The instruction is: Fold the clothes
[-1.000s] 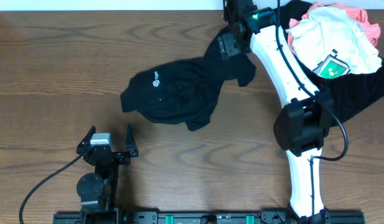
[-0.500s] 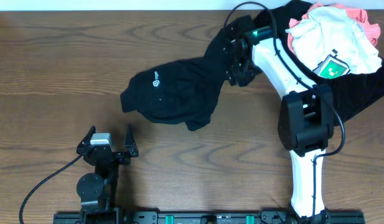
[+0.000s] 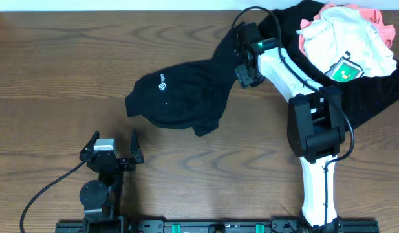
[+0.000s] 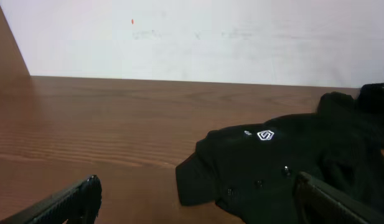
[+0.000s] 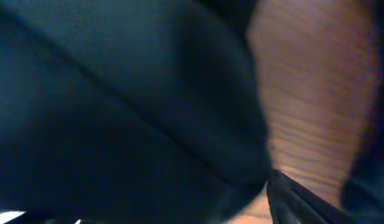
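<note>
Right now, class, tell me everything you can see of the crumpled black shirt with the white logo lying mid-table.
The soft black fabric shirt lies crumpled and unfolded on the brown wooden table. A small white round logo with lettering faces up near its left edge. One part stretches up and right, where the right gripper hangs over it; any grip is unclear.

White-shelled right arm (image 3: 313, 188) with black joints, cables

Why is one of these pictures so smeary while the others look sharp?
Right wrist view: camera very close to the black shirt, so cloth and table blur. Overhead view: sharp, evenly lit, little glare. Left wrist view: sharp on the shirt's white logo.
</note>
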Controlling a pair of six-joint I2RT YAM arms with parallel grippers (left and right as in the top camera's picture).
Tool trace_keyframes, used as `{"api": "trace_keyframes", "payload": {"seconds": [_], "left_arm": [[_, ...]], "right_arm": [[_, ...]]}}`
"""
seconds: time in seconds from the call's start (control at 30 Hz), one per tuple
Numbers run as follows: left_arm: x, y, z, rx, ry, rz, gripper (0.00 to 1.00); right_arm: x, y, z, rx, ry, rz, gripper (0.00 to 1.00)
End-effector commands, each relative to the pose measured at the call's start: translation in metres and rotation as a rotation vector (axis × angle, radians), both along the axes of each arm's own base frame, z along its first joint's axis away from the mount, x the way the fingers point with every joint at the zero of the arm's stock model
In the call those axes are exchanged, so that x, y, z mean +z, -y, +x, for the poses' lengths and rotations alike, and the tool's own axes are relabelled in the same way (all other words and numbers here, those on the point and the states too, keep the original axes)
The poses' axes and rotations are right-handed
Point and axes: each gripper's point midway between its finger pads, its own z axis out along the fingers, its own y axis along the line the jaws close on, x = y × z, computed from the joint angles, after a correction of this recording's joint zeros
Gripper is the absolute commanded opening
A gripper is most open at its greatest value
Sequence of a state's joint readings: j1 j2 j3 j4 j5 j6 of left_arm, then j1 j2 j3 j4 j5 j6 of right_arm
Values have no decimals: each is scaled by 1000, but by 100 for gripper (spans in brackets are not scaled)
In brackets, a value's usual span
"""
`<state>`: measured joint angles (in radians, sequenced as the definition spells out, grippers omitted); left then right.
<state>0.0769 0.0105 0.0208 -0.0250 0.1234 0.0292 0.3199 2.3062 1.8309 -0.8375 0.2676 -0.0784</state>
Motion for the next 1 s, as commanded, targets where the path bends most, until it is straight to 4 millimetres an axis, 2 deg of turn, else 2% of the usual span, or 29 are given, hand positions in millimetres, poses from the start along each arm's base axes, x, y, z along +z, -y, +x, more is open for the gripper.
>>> {"api": "trace_keyframes", "payload": {"seconds": [0.0,0.07,0.17,0.33,0.43,0.57,0.73,0.83,0.97], "left_arm": [[-15,1,-1,-6,-44,-5,98],[-15,1,-1,-6,-44,-6,98],[-15,1,-1,-6,-45,-5,98],[-15,1,-1,-6,-44,-5,98],[-15,1,-1,-7,-45,-6,98],[-15,1,-1,-7,-45,-6,98],[-15,1,-1,-6,-45,-6,98],[-15,1,-1,-6,-45,-5,98],[-15,1,-1,-6,-45,-6,98]], "right_arm": [[18,17,7,-130,85,-62,75],[17,18,5,-163,86,-52,73],[16,17,2,-191,80,-37,64],[4,-6,-15,-157,-36,112,55],[0,-7,-20,-217,-53,145,49],[-6,-9,-21,-232,-65,187,47],[-11,-3,-20,-278,-55,195,53],[-14,-1,-16,-292,-38,206,53],[-23,-1,-16,-299,-38,214,43]]}}
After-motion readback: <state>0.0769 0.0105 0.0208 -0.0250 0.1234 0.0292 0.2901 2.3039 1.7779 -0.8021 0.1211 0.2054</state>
